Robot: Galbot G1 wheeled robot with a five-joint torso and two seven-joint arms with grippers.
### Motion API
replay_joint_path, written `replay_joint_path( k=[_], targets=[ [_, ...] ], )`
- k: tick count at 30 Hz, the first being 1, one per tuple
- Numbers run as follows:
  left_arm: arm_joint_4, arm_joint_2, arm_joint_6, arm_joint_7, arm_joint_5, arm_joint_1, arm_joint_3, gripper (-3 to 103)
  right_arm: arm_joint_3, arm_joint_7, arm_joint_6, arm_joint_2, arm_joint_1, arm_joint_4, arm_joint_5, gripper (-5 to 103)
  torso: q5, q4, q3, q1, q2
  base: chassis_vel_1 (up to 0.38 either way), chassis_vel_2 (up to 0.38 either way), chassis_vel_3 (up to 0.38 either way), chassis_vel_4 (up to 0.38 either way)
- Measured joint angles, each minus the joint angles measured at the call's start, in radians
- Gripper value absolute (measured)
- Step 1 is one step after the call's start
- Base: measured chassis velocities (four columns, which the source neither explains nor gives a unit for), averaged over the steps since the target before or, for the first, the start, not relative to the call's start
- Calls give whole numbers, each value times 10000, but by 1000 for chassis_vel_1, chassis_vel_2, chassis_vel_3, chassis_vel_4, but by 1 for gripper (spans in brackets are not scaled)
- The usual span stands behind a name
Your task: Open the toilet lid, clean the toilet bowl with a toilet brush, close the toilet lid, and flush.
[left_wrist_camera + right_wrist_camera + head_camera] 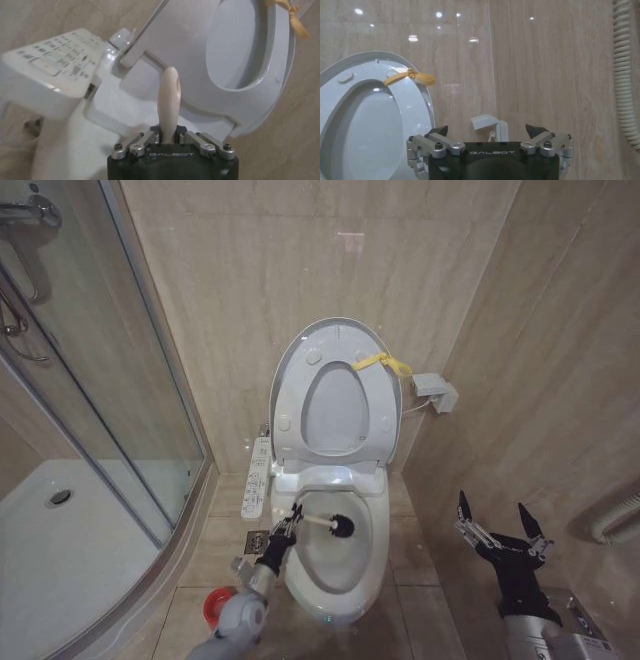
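The toilet lid (pixel 338 328) stands raised against the back wall with the ring seat (pixel 296 395) up in front of it, and its yellow strap (pixel 382 362) sits at the top. Below lies the open toilet bowl (pixel 373 555). My left gripper (pixel 290 518) is at the bowl's left rim, shut on the toilet brush handle (pixel 167 93); the dark brush head (pixel 341 527) is over the bowl's upper part. A red cup holder (pixel 215 608) stands on the floor left of the bowl. My right gripper (pixel 500 525) hangs open to the right of the toilet, holding nothing.
A white button panel (pixel 259 477) runs along the toilet's left side. A glass shower enclosure (pixel 100 380) with a white tray (pixel 60 560) takes up the left. A small white box (pixel 435 391) is fixed to the tiled wall, and a ribbed hose (pixel 615 520) hangs at right.
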Motion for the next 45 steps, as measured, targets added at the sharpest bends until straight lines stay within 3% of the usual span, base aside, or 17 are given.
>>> replay_joint_path(
  k=[9,13,16,17,20,21,24,26,29,32,36,41,45],
  targets=[
    [1039,-583,-155,42,-57,-704,396,17,0,0,0,0,0,0,0,100,3,3,-1,0,1,0,0,0,0],
    [1461,-737,-229,58,389,-864,498,17,0,0,0,0,0,0,0,100,1,4,-1,0,1,0,0,0,0],
    [1421,-446,-397,226,1910,-695,388,17,0,0,-1,0,0,0,0,100,-3,-1,-1,-1,1,0,0,0,0],
    [1421,-446,-397,226,1910,-695,388,17,0,0,-1,0,0,0,0,100,-3,-1,-1,-1,1,0,0,0,0],
    [1387,-365,-552,100,3483,-619,256,17,0,0,0,0,0,0,0,100,-4,-3,-2,-1,2,0,0,0,0],
    [1387,-365,-552,100,3483,-619,256,17,0,0,0,0,0,0,0,100,-4,-3,-2,-1,2,0,0,0,0],
    [1468,-485,-677,-163,4515,-616,116,17,0,0,0,1,0,0,0,100,-2,0,-1,-1,1,0,0,0,0],
    [1465,-553,-688,-261,4575,-620,116,17,0,0,0,0,0,0,0,100,-3,0,-1,0,1,0,0,0,0],
    [1291,-656,-675,-347,3921,-627,250,17,0,0,0,0,0,0,0,100,-1,1,0,0,1,0,0,0,0],
    [597,-726,-305,-140,1310,-637,503,17,0,0,0,1,0,0,0,100,-1,-2,0,0,1,0,0,0,0],
    [490,-722,-154,39,361,-712,532,17,0,0,0,1,0,0,0,100,0,1,0,0,1,0,0,0,0],
    [929,-668,-354,298,921,-726,451,17,0,0,0,0,0,0,0,100,-1,-1,-1,0,1,0,0,0,0],
    [1610,-696,-999,390,3380,-720,134,17,0,0,0,0,0,0,0,100,-4,-1,-1,0,1,0,0,0,0]
  ],
)
